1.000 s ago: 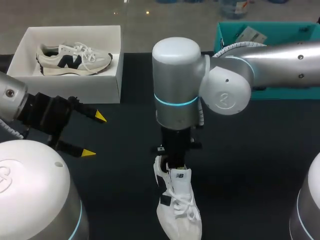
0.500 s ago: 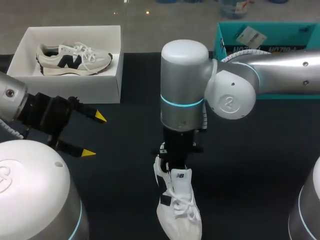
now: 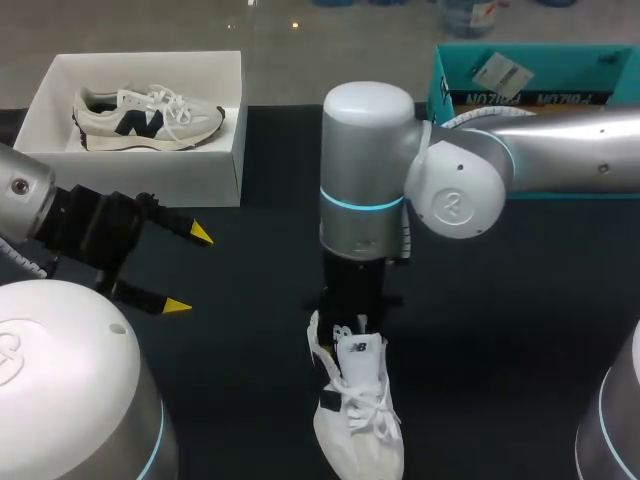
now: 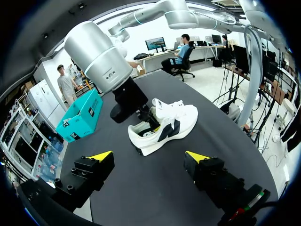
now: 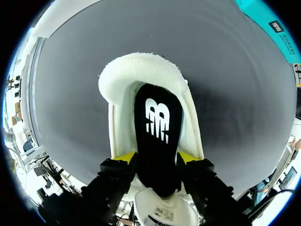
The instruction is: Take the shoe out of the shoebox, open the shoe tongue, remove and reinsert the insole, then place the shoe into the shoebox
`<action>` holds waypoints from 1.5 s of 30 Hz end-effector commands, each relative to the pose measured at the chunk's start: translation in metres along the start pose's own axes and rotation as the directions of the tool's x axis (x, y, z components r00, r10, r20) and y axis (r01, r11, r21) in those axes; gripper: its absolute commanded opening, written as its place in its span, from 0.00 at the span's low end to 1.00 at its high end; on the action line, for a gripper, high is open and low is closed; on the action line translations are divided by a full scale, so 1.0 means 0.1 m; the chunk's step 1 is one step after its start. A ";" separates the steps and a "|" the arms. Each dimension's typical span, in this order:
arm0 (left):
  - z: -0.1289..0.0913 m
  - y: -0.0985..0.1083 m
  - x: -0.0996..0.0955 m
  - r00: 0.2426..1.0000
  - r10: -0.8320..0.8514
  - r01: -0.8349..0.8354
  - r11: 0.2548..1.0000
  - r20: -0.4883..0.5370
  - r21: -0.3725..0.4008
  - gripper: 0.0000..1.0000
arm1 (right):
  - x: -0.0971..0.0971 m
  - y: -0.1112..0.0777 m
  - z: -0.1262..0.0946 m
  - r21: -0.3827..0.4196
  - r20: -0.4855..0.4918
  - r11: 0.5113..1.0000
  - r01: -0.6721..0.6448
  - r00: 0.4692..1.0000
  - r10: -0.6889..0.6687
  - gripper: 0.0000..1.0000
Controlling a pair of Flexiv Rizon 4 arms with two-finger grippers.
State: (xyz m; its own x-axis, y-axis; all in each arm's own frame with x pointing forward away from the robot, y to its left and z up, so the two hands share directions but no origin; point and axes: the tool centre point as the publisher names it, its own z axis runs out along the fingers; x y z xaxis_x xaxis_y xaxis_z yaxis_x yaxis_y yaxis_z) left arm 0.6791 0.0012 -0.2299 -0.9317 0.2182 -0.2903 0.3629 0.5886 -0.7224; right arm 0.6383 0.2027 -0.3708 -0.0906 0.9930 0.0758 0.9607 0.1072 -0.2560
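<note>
Shoe (image 3: 356,425) first: it sits on its sole on the black table (image 3: 500,320), out of the box, toe toward me and heel under my right arm. The white shoebox (image 3: 215,170) is well apart at the far left with a second shoe (image 3: 148,117) lying in it, and a teal box (image 3: 450,75) stands at the far right.

My right pincer (image 5: 156,157) is down at the heel opening. Its yellow tips press on the black insole (image 5: 157,125) from both sides, so it is gripping the insole. From the wrist I see the insole running from the padded heel collar forward between the fingers. I judge I am in the insole step, with the insole lying in the shoe.

My left pincer (image 3: 189,270) hangs wide open beside the shoebox, holding nothing and well clear of the shoe.

To do this well, I would draw the insole slowly along the line of the opening, up and slightly toward the heel, rather than yanking straight up. Nothing pins the shoe down, so I expect it may lift or tip with the insole if the front end sticks inside. If it starts to rise, I would pause and bring the left pincer over to press on the toe. The insole looks soft and will likely fold. I want a firm grip across its width, and I want the laces and tongue kept out from between the fingers.
</note>
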 end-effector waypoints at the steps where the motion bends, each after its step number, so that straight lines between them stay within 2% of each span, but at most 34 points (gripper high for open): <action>1: 0.00 0.00 0.00 1.000 -0.001 0.001 1.000 -0.003 -0.002 1.00 | 0.05 0.02 0.03 0.001 0.003 1.000 0.002 1.000 -0.002 1.00; 16: 0.00 0.00 0.00 1.000 -0.001 0.001 1.000 -0.003 -0.002 1.00 | 0.10 0.00 0.00 -0.021 0.016 1.000 0.008 1.000 -0.007 0.99; 22: 0.00 0.00 0.00 1.000 -0.001 0.001 1.000 -0.003 -0.002 1.00 | 0.10 0.00 -0.17 -0.058 0.038 0.998 0.011 0.999 -0.009 0.99; 31: 0.00 0.00 0.00 1.000 -0.001 0.001 1.000 -0.003 -0.002 1.00 | 0.07 0.02 -0.52 -0.129 0.080 0.991 0.021 0.997 -0.011 1.00; 39: 0.00 0.00 0.00 1.000 -0.001 0.001 1.000 -0.003 -0.002 1.00 | 0.02 -0.27 -0.80 -0.171 0.101 0.985 -0.005 0.995 0.022 1.00; 45: 0.00 0.00 0.00 1.000 -0.001 0.001 1.000 -0.003 -0.002 1.00 | 0.06 -0.53 -0.77 -0.139 0.100 0.990 -0.035 0.994 0.049 1.00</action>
State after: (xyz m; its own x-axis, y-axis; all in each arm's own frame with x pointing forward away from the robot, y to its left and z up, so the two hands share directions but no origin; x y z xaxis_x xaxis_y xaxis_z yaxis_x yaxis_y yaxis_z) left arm 0.6791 0.0012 -0.2299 -0.9317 0.2183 -0.2903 0.3629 0.5886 -0.7224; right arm 0.6157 0.2009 -0.2805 -0.0774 0.9961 -0.0423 0.9888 0.0712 -0.1314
